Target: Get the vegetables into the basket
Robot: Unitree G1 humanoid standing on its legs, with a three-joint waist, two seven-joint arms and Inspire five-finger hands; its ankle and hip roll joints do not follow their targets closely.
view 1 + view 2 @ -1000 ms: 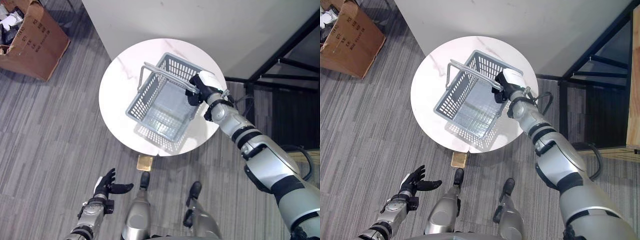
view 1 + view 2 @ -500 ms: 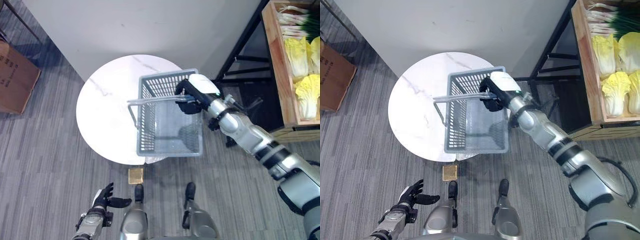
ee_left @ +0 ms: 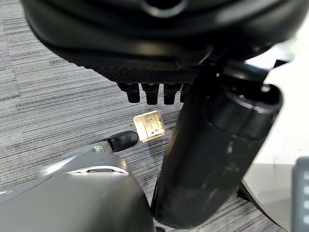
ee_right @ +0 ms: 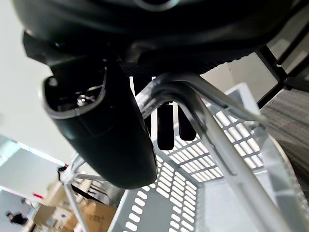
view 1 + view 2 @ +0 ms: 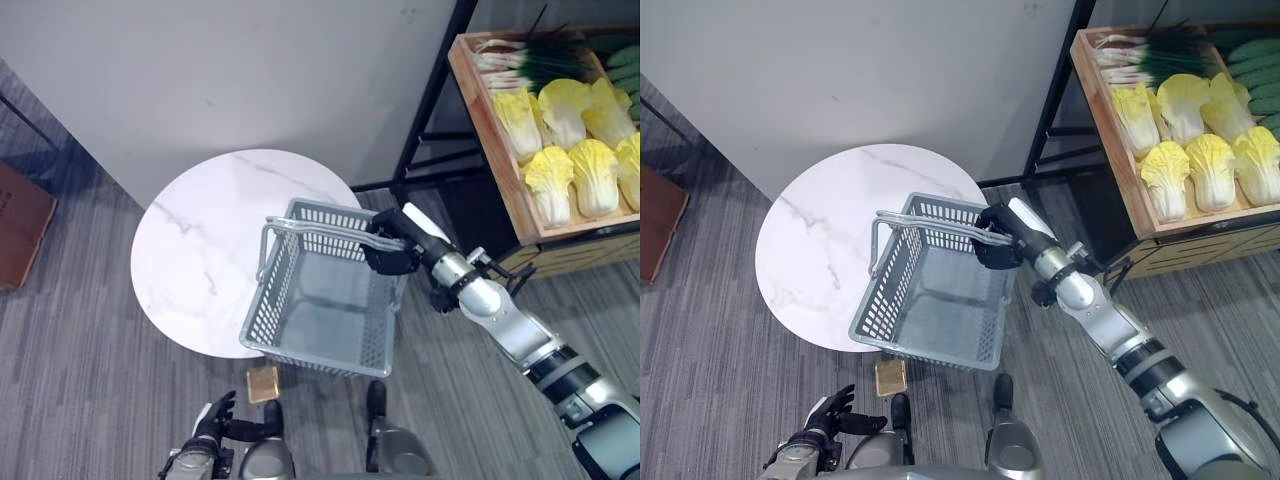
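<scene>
Now the right hand [image 5: 392, 247] has its fingers curled round the handles [image 5: 318, 230] of the grey basket [image 5: 325, 300], which hangs half over the edge of the round white table [image 5: 205, 250]. Cabbages [image 5: 570, 150] lie in a wooden crate [image 5: 497, 170] well apart to the right, and the left hand [image 5: 825, 418] hangs a little above table height with fingers loosely spread, holding nothing.

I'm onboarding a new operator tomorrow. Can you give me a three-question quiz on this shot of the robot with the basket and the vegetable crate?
1. True or false: the grey basket already holds vegetables.
2. The right hand is: A) open above the round table; B) shut on the basket's handle; C) inside the wooden crate.
3. Fill in: the yellow cabbages lie in the ____.

Key: 1 false, the basket is empty. 2 B. 3 wooden crate, on the robot's right. The left hand hangs open, a little above table height.
</scene>
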